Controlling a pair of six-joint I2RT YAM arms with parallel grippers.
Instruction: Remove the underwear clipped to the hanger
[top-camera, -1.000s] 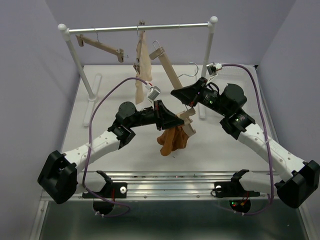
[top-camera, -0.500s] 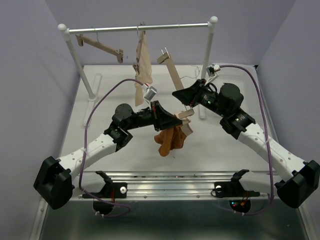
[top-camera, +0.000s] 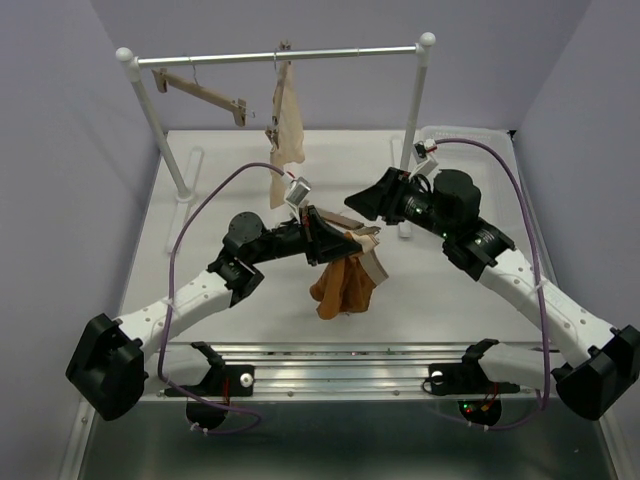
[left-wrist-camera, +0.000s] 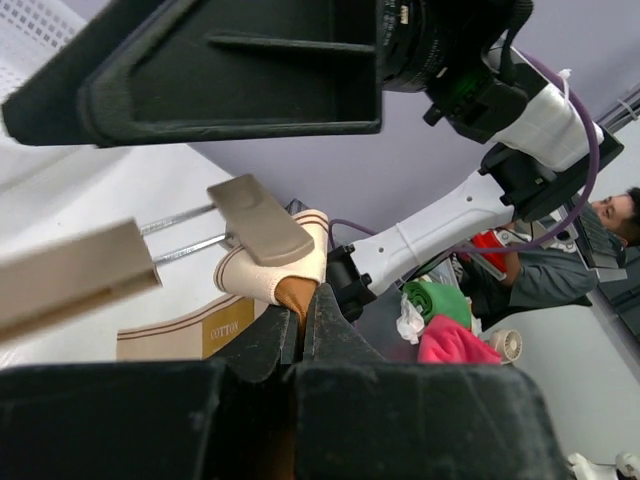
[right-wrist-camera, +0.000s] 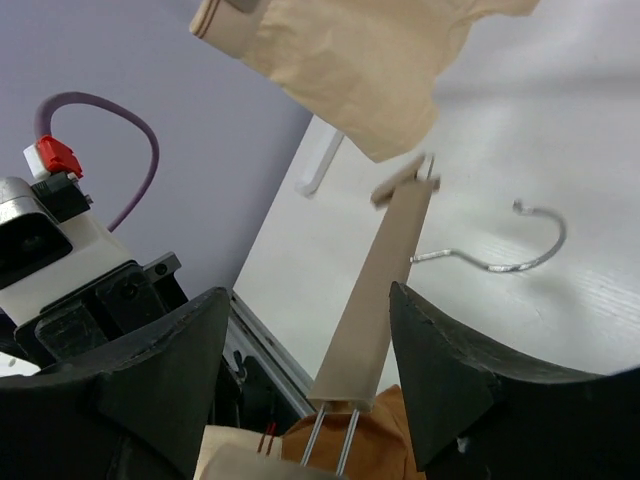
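The rust-brown underwear (top-camera: 342, 285) hangs in a bunch above the table's middle. My left gripper (top-camera: 333, 240) is shut on its top edge, and the left wrist view shows the jaws (left-wrist-camera: 300, 312) pinched on brown fabric just under the white waistband (left-wrist-camera: 268, 272). The wooden hanger (top-camera: 362, 236) lies low beside it, with one clip (left-wrist-camera: 258, 218) still at the waistband. Its bar (right-wrist-camera: 385, 290) runs between my right gripper's open fingers (right-wrist-camera: 310, 298) without touching them, and its wire hook (right-wrist-camera: 500, 255) sticks out in the air above the table. My right gripper (top-camera: 368, 200) sits just right of the hanger.
A clothes rack rod (top-camera: 280, 55) spans the back. On it hang another wooden hanger (top-camera: 200, 92) and a pale cream underwear (top-camera: 287, 120) on its own hanger. The rack's right post (top-camera: 412, 130) stands right behind my right arm.
My right gripper has opened, let go of the hanger and moved a little lower. The hanger's raised end has dropped from a steep tilt to lie low. The left gripper stays shut.
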